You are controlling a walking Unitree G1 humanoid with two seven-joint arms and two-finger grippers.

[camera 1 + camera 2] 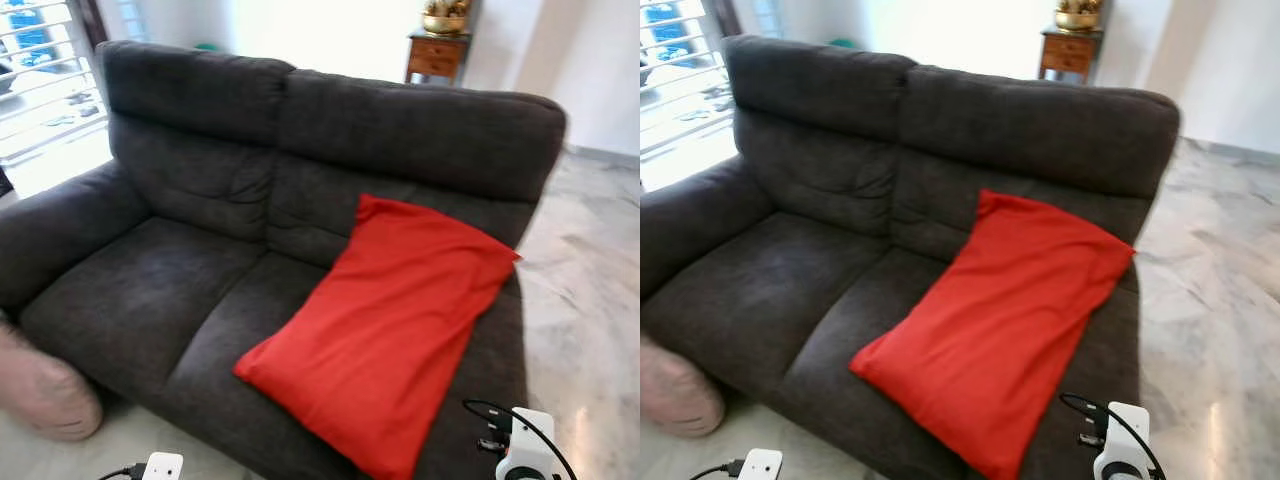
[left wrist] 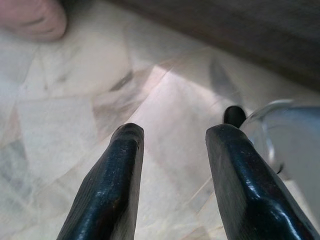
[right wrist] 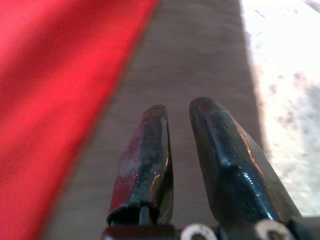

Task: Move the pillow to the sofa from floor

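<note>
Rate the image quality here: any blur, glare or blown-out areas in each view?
Head views: the sofa and red pillow read clearly but slightly soft; the window and back wall are blown out. Left wrist view: the left hand is sharp, the marble floor soft with glare. Right wrist view: background smeared around the right hand.

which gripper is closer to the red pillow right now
Right. The right gripper hangs over the sofa seat just beside the red pillow; the left gripper is over the floor.

Pink cushion (image 1: 45, 390) blurred, cut by left edge; red pillow (image 1: 385, 325) bottom corner cropped.
</note>
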